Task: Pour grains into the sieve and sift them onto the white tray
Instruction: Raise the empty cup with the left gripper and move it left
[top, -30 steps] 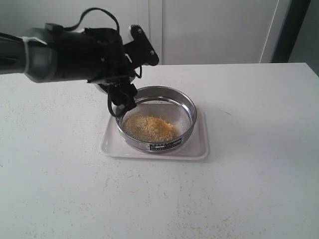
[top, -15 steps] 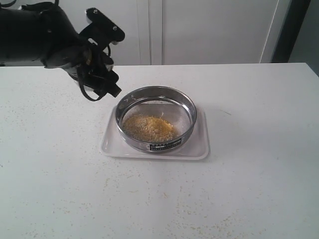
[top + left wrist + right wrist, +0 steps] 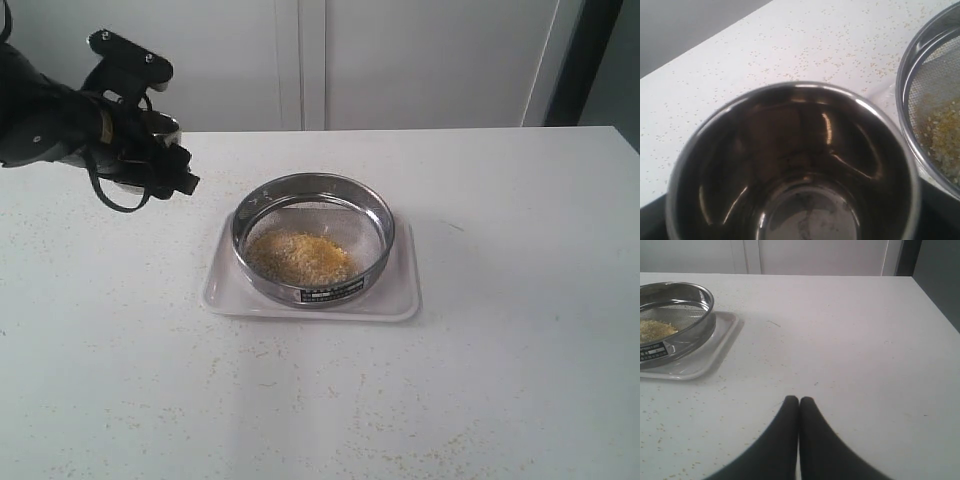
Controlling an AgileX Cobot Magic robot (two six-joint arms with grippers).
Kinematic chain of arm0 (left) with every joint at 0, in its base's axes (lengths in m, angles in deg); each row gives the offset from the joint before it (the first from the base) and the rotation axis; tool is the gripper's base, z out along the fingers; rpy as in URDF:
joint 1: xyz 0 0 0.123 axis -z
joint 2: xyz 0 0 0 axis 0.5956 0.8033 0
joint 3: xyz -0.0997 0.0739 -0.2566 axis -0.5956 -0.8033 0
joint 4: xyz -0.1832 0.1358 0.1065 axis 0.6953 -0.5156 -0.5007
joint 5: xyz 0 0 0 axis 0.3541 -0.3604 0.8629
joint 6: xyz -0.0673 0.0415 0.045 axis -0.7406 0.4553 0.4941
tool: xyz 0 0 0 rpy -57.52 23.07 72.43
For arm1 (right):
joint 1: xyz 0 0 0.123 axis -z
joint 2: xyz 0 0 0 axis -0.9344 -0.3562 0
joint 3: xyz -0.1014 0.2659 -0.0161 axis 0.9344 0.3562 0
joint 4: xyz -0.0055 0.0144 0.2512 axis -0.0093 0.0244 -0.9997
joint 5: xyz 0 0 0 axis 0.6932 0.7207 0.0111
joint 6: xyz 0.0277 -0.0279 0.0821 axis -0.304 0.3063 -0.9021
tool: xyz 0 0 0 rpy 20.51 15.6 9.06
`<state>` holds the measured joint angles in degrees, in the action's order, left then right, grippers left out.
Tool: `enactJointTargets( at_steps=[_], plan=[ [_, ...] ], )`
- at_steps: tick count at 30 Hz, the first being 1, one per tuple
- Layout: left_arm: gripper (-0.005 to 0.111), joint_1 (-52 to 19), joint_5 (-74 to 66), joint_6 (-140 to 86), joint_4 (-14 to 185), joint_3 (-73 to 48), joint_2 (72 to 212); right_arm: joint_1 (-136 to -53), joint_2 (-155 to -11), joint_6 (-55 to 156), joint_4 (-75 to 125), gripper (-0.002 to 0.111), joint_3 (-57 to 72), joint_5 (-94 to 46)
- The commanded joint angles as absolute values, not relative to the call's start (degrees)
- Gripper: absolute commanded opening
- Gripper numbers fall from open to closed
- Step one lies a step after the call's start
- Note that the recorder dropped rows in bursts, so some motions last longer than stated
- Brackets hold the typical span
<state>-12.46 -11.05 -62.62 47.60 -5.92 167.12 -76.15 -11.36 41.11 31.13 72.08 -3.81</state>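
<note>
Grains (image 3: pixel 300 256) lie in sieve (image 3: pixel 381 216) on tray (image 3: pixel 401 297). Left gripper (image 3: pixel 152 160) clamps empty cup (image 3: pixel 790 165). Right gripper (image 3: pixel 799 401) closed over table (image 3: pixel 865 340).

Tbh there was just one sieve (image 3: pixel 386 226), one white tray (image 3: pixel 401 297), one heap of grains (image 3: pixel 300 256), one steel cup (image 3: pixel 790 165), one left tool (image 3: pixel 163 160) and one right tool (image 3: pixel 799 400).

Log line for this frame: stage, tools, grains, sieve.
stage: pour done | left tool: holds empty steel cup | right tool: shut, empty | grains: in sieve | sieve: on white tray
</note>
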Motion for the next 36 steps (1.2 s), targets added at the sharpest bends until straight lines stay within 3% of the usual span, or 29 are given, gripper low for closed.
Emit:
enactJointTargets(
  at_steps=[1,19,36],
  plan=[
    [0.000,-15.11,-3.80,-65.57,47.81,-9.50,165.31,-75.93,-11.02,41.09,31.20,0.000,72.49,-4.59],
    [0.000,-27.24,27.49,-68.77,47.95,-25.65,163.79,-75.93,-11.02,39.69,31.20,0.000,72.49,-4.59],
    [0.000,-27.24,43.86,-57.45,63.23,-25.88,172.62,-75.93,-11.02,39.69,31.20,0.000,72.49,-4.59]
  ],
)
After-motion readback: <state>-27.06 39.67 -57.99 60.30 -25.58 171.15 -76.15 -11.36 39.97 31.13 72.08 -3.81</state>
